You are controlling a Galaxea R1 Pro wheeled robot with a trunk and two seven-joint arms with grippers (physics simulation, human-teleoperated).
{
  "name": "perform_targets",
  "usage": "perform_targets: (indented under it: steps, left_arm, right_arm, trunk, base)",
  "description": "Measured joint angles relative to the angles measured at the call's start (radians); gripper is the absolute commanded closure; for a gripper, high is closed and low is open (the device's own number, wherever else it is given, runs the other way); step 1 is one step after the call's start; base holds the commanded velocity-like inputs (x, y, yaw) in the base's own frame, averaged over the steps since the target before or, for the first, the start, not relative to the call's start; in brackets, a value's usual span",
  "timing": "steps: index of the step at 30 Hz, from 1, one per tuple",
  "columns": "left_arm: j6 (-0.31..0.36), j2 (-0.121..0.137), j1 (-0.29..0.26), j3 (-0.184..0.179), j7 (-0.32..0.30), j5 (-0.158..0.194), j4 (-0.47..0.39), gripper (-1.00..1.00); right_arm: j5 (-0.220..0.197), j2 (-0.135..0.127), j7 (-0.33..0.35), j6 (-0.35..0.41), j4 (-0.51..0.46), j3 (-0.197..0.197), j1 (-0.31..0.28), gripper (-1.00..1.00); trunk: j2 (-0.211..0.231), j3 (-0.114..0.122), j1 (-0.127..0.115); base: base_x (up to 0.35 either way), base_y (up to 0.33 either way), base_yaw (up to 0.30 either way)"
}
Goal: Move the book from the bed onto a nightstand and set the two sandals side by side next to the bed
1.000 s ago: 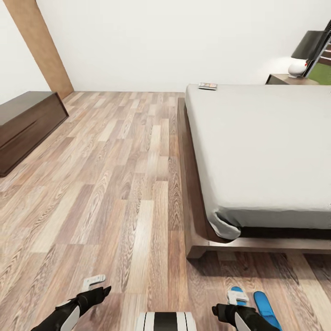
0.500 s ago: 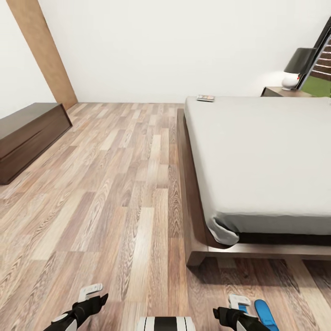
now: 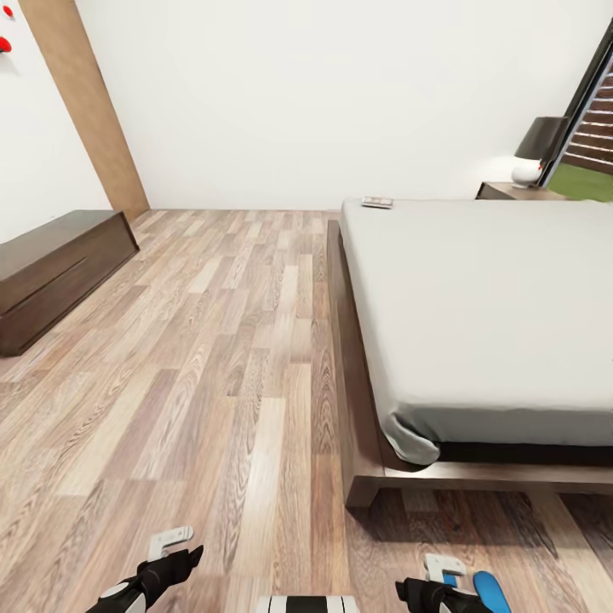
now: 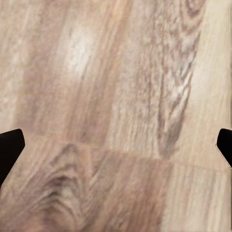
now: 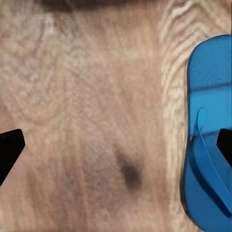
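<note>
While the book (image 3: pixel 377 203) lay at the far corner of the bed (image 3: pixel 485 315), near the nightstand (image 3: pixel 519 191) with its lamp (image 3: pixel 536 149), I judged the step was to drive along the plank floor (image 3: pixel 213 358) past the low cabinet (image 3: pixel 51 268) before reaching. Both the left gripper (image 3: pixel 174 545) and right gripper (image 3: pixel 447 572) hung wide and empty, a blue sandal (image 5: pixel 208 140) on the floor just beside the right one.

The bed (image 3: pixel 477 315) stands on the floor (image 3: pixel 213 358), at the right of the head view; the book (image 3: pixel 377 203) lies on the bed's far left corner; a nightstand (image 3: pixel 511 192) stands beyond the bed's far end, a lamp (image 3: pixel 532 151) on it. A low cabinet (image 3: pixel 51 272) stands well left of the bed, across the floor; a sandal (image 3: pixel 492 591) lies on the floor just off the bed's near corner.
</note>
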Motion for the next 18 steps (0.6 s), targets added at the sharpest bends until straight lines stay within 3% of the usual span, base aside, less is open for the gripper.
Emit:
perform_targets:
  steps: [6, 18]
  left_arm:
    - [0.0, 0.003, 0.0, 0.001, 0.0, 0.0, 0.0, -1.0]
    - [0.0, 0.005, 0.0, 0.001, 0.0, 0.0, -0.001, -1.0]
  right_arm:
    - [0.002, 0.001, 0.0, 0.0, 0.002, 0.0, 0.0, -1.0]
    - [0.003, 0.001, 0.0, 0.0, 0.003, 0.0, 0.0, -1.0]
  trunk:
    - [0.001, 0.023, -0.003]
    - [0.004, 0.07, -0.008]
  base:
    - [0.0, 0.0, 0.155]
    - [0.0, 0.0, 0.27]
